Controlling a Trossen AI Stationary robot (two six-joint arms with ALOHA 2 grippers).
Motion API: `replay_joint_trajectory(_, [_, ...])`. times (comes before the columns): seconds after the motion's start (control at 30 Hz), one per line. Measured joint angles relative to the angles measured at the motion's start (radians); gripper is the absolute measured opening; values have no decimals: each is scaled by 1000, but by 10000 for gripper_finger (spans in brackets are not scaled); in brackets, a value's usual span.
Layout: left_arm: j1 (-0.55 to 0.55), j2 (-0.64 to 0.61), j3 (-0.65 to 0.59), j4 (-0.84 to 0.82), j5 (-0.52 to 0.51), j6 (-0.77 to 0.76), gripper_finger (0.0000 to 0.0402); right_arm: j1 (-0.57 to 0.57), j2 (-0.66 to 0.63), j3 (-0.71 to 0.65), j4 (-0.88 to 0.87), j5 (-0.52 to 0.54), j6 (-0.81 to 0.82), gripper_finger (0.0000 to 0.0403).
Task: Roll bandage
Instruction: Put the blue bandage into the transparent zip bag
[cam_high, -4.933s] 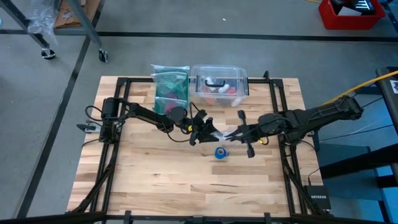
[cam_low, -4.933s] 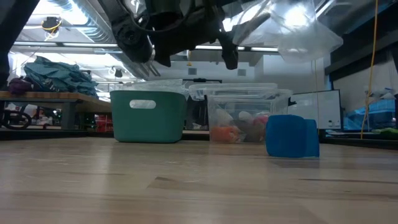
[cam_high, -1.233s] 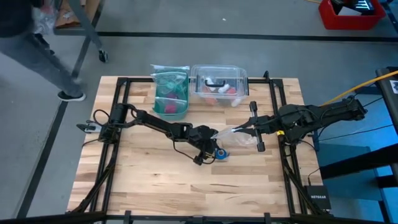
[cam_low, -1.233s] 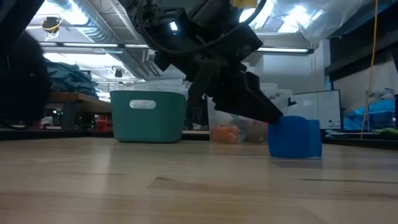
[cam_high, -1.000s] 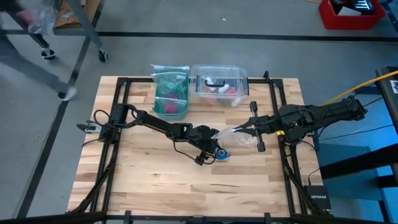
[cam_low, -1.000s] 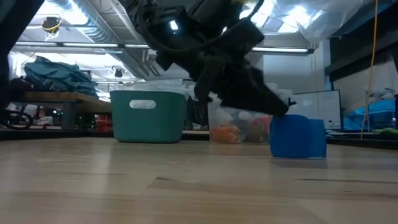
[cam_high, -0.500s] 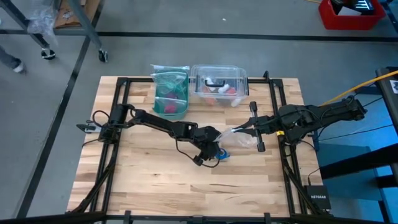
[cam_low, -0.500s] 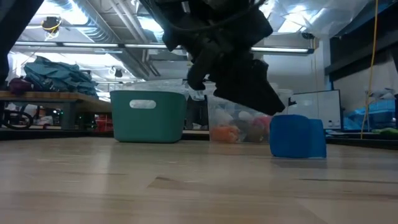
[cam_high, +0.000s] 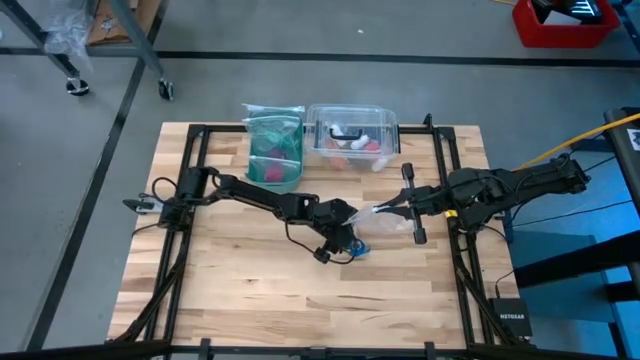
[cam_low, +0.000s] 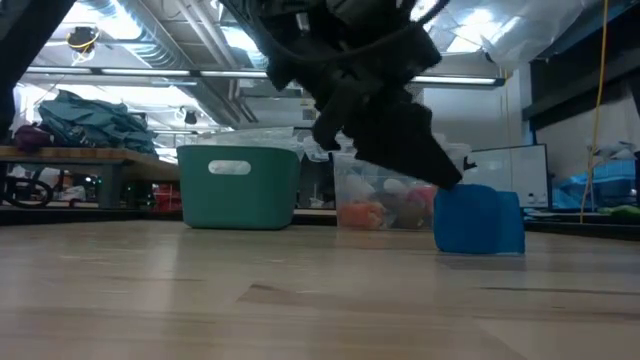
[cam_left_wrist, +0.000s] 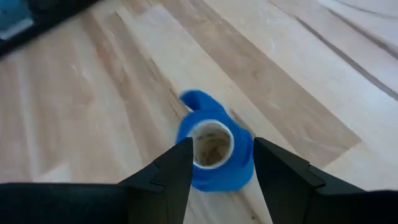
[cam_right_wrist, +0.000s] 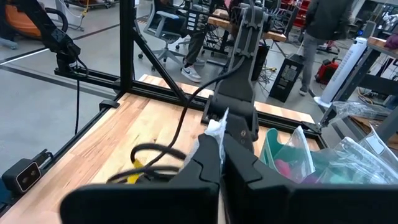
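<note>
The bright blue bandage roll (cam_high: 358, 249) stands on one flat end on the wooden table, its core opening up, also seen in the low view (cam_low: 479, 218). A short loose tail (cam_left_wrist: 196, 99) sticks out from it. My left gripper (cam_high: 343, 243) is open and points down over the roll (cam_left_wrist: 214, 149), one finger on each side of it. My right gripper (cam_high: 378, 211) is shut on a clear plastic zip bag (cam_high: 388, 226), just to the right of the roll. My left gripper has its fingers (cam_left_wrist: 177, 165) close on either side of the roll's wall, coming from above; I cannot tell whether they touch it. My right gripper pinches a crumpled edge of the bag (cam_right_wrist: 216, 127) between its two shut fingers, coming level from the table's right. The bag hangs below the fingers.
A teal bin (cam_high: 272, 150) with bagged items and a clear plastic box (cam_high: 352, 135) stand at the table's far edge. Black frame rails (cam_high: 448, 180) run along both sides. Bare wood lies toward the near edge. A person (cam_right_wrist: 323, 25) stands in the room beyond.
My left gripper has gone a little toward the table's right edge, over the blue roll, and in the low view it has come down and turned. My right gripper has risen a little with the bag.
</note>
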Motion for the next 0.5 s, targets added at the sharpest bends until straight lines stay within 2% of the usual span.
replay_joint_trajectory(0.17, [-12,51,20,4,27,-12,159,0,0,0,-1,0,0,1])
replay_joint_trajectory(0.37, [-14,57,39,-14,34,18,159,0,0,0,-2,0,0,1])
replay_joint_trajectory(0.5, [-4,70,43,-9,42,-24,159,0,0,0,-2,0,0,1])
